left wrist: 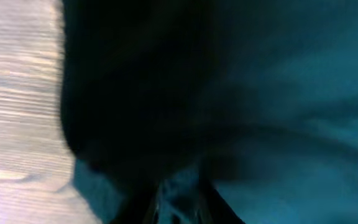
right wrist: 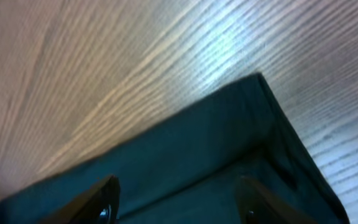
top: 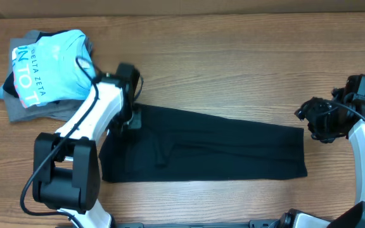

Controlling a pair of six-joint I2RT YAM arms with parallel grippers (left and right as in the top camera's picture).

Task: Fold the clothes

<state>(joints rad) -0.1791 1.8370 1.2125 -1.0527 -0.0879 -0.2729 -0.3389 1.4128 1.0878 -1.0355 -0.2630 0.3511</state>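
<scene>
Black garment [top: 220, 149] lies flat in a long band across the middle of the table [top: 233, 63], running from the 9 o'clock side toward the 3 o'clock side, its edges fairly straight, with a few soft creases near its 9 o'clock end

We see the left hand [top: 132, 119] down on the band's 10 o'clock corner, its arm reaching up from 7 o'clock. The left wrist view is blurred and almost filled with dark cloth [left wrist: 229, 93], with bare wood at 9 o'clock, so we cannot tell whether that hand is apart or closed

The right hand [top: 309, 118] sits at the band's 2 o'clock corner, just beside the short edge. From its wrist camera we see the hand [right wrist: 179, 202] with its fingertips [right wrist: 104, 200] spread apart, the garment's corner [right wrist: 197, 162] showing between them; we cannot tell whether they touch the cloth

At 10 o'clock on the table, well apart from the right hand and near the left arm, a blue T-shirt [top: 49, 66] with white lettering lies crumpled on a grey garment [top: 24, 111]
</scene>
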